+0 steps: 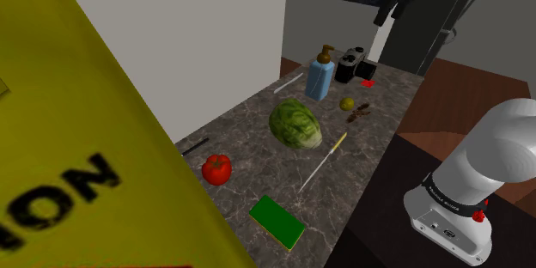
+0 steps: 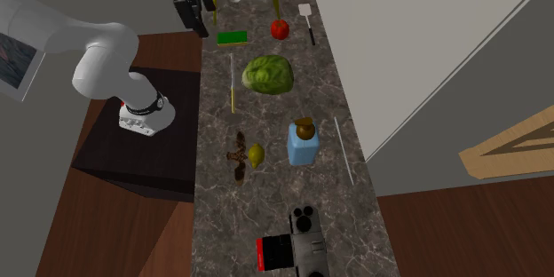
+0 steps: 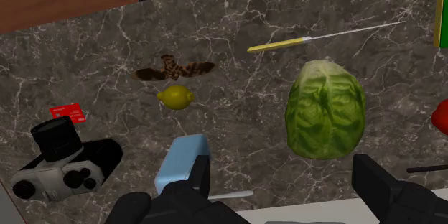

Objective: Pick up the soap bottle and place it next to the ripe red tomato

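The soap bottle (image 1: 320, 76) is pale blue with a brown pump. It stands upright on the dark marble counter (image 1: 258, 172), between a lettuce and a camera. The red tomato (image 1: 216, 169) lies further along the counter, beyond the lettuce from the bottle. In the second exterior view the bottle (image 2: 303, 142) is mid-counter and the tomato (image 2: 280, 28) is near the top. My gripper (image 3: 283, 187) hangs open, high above the counter and holding nothing. The bottle (image 3: 181, 161) sits partly behind one finger (image 3: 197, 176), far below it. The tomato (image 3: 441, 117) peeks in past the lettuce.
A green lettuce (image 1: 295, 124) lies between bottle and tomato. A yellow-handled knife (image 1: 324, 161), a green flat block (image 1: 277, 222), a lemon (image 1: 346, 103), a brown object (image 3: 174, 70), a camera (image 1: 350, 64) and a red card (image 3: 67, 112) also lie on the counter. A white wall runs along the counter's far edge.
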`<state>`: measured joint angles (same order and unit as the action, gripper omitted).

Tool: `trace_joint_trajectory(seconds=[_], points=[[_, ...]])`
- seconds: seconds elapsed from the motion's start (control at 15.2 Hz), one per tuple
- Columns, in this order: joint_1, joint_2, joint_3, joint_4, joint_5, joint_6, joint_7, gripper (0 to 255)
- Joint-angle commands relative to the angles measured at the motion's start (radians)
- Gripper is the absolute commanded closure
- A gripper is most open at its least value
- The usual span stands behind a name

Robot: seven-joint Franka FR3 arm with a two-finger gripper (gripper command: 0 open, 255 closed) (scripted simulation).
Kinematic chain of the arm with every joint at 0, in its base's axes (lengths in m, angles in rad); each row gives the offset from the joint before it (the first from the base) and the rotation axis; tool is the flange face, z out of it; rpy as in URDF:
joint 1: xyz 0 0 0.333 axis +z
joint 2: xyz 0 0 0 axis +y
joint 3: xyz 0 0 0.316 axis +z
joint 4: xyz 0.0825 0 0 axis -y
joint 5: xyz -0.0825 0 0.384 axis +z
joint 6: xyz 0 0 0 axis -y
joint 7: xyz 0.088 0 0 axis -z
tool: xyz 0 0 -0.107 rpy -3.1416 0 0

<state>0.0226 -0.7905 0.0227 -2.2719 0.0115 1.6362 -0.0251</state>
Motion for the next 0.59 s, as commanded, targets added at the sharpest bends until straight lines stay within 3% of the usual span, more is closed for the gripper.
trace_joint_trajectory(seconds=[0.0, 0.53], points=[[0.0, 0.0, 0.0, 0.0, 0.0, 0.0, 0.0, 0], [-0.021, 0.243, -0.078, 0.043, -0.027, 0.182, -0.085, 0]])
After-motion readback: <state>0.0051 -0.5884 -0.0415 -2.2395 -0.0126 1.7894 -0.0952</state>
